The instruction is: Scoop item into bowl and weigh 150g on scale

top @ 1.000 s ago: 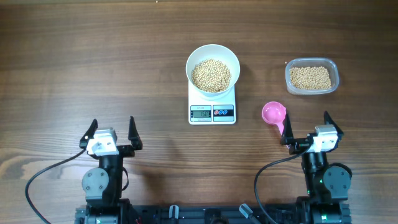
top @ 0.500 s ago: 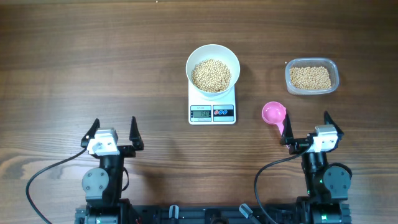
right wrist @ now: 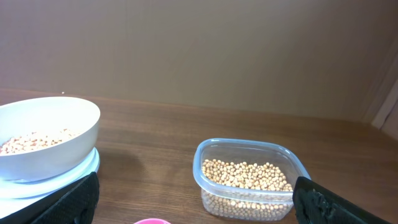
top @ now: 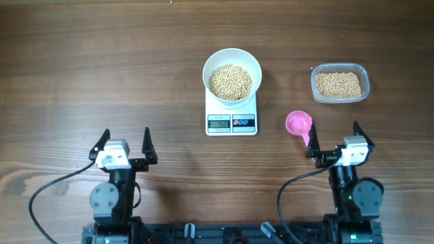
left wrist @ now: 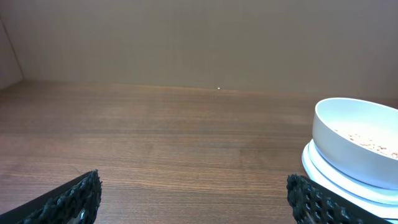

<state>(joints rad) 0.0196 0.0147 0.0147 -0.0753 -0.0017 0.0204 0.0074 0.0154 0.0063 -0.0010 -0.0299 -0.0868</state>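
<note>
Little has changed in the last second. The left gripper [top: 125, 136] has only shifted slightly toward three o'clock. It and the right gripper [top: 334, 135] both gape wide, holding nothing. The pale-tan round beans [top: 230, 82] fill the plain white round bowl [top: 232, 54], which sits on the flat white kitchen scale [top: 231, 123] at twelve o'clock. The tiny display seems to show the target weight, so the task looks finished.

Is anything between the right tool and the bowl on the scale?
Yes. The pink scoop lies on the table between the open right tool and the bowl, close to the tool. Nothing else visible does.
</note>
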